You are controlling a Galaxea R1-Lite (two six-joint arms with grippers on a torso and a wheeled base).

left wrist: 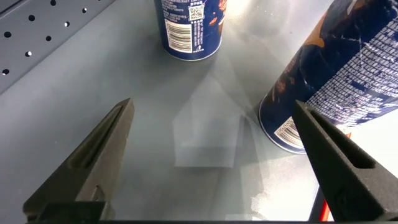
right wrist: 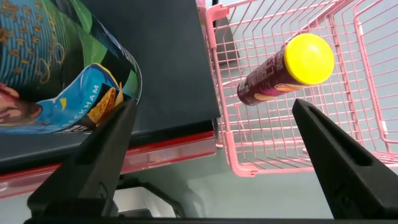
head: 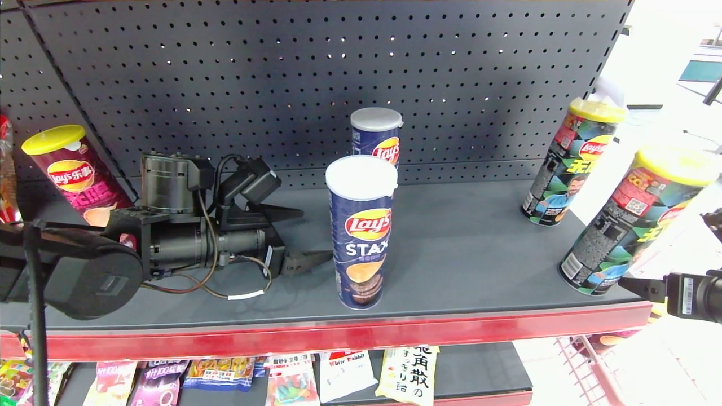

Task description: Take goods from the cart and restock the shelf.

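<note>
Two blue chip cans stand mid-shelf, one in front (head: 361,237) and one behind (head: 376,135). My left gripper (head: 313,234) lies low over the grey shelf (head: 462,254), just left of the front can, open and holding nothing. In the left wrist view the front can (left wrist: 329,81) is beside one finger and the rear can (left wrist: 189,28) is farther off, with bare shelf between. My right gripper (right wrist: 214,106) is open past the shelf's right end, beside a green-black can (right wrist: 62,68). Below it a purple can with a yellow lid (right wrist: 286,71) lies in the pink cart (right wrist: 280,149).
A purple can (head: 76,172) leans at the shelf's far left. Two green-black cans with yellow lids (head: 572,163) (head: 637,225) stand at the right end. A pegboard backs the shelf. Snack packets (head: 344,375) fill the lower shelf. The cart's pink wire (head: 586,361) shows at bottom right.
</note>
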